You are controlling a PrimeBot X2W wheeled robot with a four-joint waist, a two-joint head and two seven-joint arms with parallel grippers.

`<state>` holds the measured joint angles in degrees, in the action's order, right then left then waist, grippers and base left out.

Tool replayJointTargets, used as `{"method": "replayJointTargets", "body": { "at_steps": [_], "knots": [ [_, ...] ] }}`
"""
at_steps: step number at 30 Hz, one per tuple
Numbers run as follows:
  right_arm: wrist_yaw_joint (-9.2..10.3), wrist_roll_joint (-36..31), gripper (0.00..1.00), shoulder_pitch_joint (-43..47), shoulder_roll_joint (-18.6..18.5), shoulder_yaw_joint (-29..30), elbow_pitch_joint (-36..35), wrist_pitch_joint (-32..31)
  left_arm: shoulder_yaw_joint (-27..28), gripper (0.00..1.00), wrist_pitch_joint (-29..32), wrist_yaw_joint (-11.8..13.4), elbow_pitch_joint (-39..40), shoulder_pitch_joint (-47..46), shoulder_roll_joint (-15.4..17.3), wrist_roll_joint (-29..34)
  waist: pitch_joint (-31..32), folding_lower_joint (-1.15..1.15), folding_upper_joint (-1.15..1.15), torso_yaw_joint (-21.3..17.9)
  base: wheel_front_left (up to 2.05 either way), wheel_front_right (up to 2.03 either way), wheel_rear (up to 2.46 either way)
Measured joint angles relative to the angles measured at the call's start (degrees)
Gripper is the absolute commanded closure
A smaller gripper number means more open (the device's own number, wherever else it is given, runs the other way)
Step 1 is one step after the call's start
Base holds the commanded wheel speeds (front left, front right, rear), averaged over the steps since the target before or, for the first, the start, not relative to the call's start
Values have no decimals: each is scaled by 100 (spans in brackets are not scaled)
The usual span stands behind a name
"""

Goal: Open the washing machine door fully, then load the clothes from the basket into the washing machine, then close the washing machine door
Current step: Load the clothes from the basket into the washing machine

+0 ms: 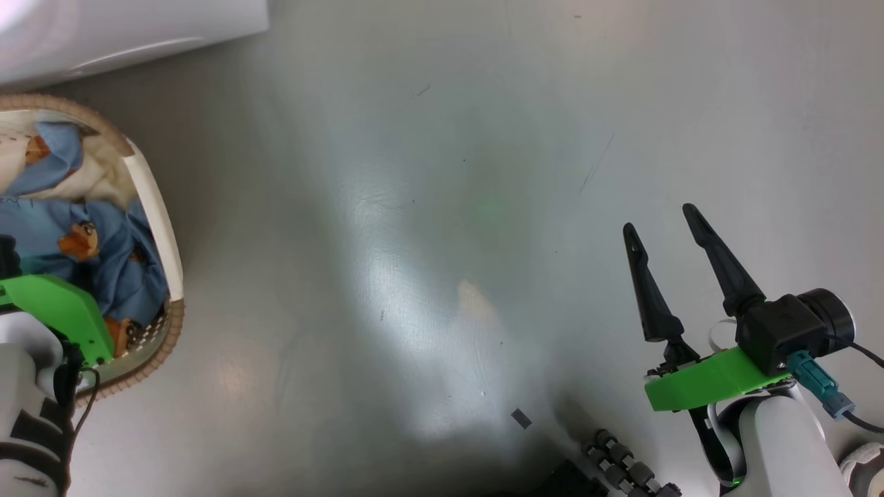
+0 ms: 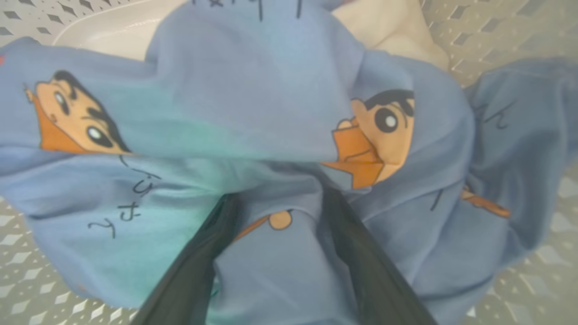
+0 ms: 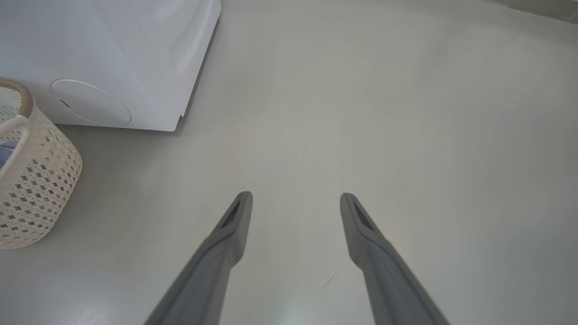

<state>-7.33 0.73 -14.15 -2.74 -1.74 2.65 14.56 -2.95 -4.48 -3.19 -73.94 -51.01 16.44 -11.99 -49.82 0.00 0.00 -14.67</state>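
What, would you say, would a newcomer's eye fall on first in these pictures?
The light-blue clothes printed with cartoon faces strike first, heaped in the cream basket at the robot's left, with the left gripper pushed into them, jaws open astride a fold. The right gripper hangs open over the grey floor, and the white washing machine stands just beyond the basket.

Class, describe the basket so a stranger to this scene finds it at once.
Start at the big white washing machine on the grey floor. Next to it stands the basket. Its cream perforated wall and brown rim mark it out.
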Motion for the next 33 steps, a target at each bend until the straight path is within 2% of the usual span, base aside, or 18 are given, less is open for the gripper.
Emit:
{"method": "replayJointTargets", "body": {
  "at_steps": [4, 5, 6, 7, 19, 33],
  "knots": [
    [0, 0, 0, -1, 1, 1, -4, 0, -4, 0, 54, -1, -10, -46, -24, -53, -15, 0, 0, 31, 0, 0, 0],
    [0, 0, 0, -1, 1, 1, -5, 0, -12, 21, 80, -3, -11, -82, -33, -53, -22, 0, 0, 45, 0, 0, 0],
    [0, 0, 0, -1, 1, 0, -5, 1, -19, 93, 79, -9, -11, -87, -33, -54, -24, 0, 0, 51, 0, 0, 0],
    [0, 0, 0, -2, 1, 0, -5, 1, -20, 100, 78, -10, -12, -88, -35, -62, -26, 0, 0, 57, 0, 0, 0],
    [0, -5, 0, -18, 1, -36, 3, 1, -15, 100, 16, -10, -14, -86, -57, -264, 34, 0, 0, 103, 0, 0, 0],
    [0, -60, 0, -150, 0, -137, 293, 1, -97, 100, -780, -120, -19, 361, -209, -405, 710, 0, 0, 281, 0, 0, 0]
  ]
}}
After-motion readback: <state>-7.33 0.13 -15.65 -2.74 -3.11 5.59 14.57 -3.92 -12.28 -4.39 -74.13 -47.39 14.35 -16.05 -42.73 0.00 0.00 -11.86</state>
